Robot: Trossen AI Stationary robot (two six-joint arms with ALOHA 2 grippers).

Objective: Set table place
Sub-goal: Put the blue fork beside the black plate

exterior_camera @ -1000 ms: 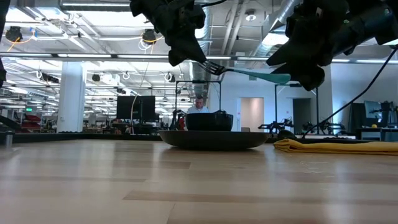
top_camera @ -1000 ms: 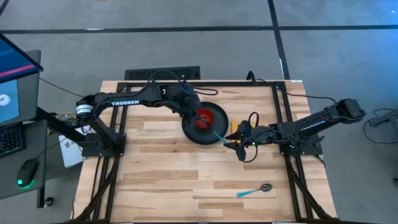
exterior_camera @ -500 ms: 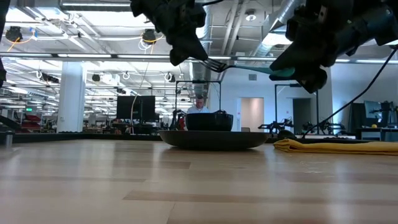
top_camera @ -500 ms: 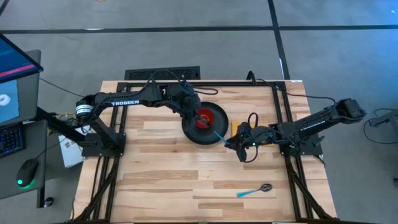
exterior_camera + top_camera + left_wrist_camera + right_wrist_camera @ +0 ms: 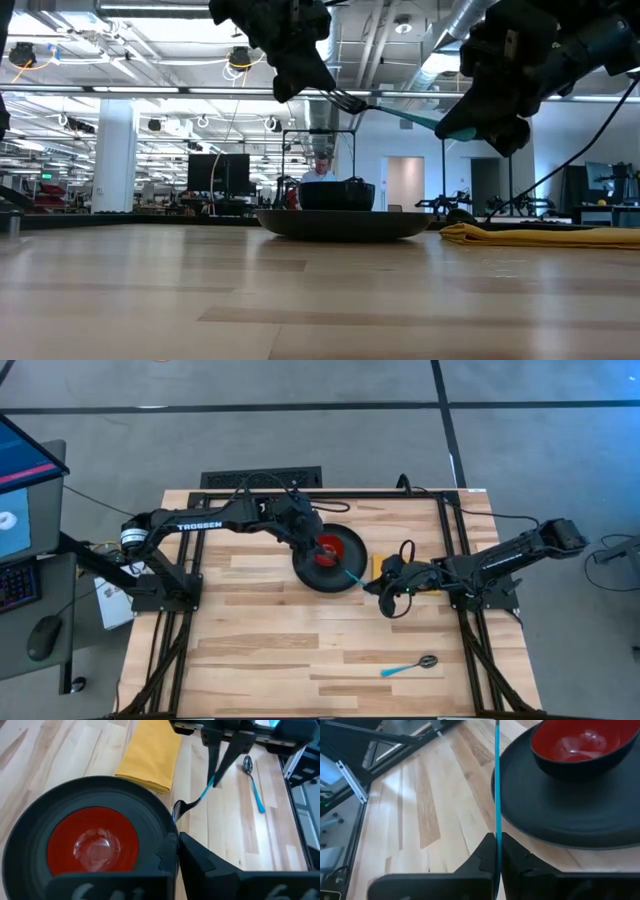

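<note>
Where pale planks meet a thin black frame: surface (image 5: 270, 640), light wood, carrying all items below. Black plate (image 5: 345, 565), round, at centre toward the far edge, flat on the surface. Yellow napkin (image 5: 150, 757), folded, just beside the plate. Red bowl (image 5: 326, 552), small, seated on the plate. Spoon (image 5: 408, 666), blue-handled, lying alone near the front edge, well apart from the rest. Fork (image 5: 385, 110), blue-handled, held aloft over the plate rim. Right tool (image 5: 385, 588), clamped on the fork handle. Left tool (image 5: 310, 547), above the bowl, fingers nearly together, gripping the fork's neck.
</note>
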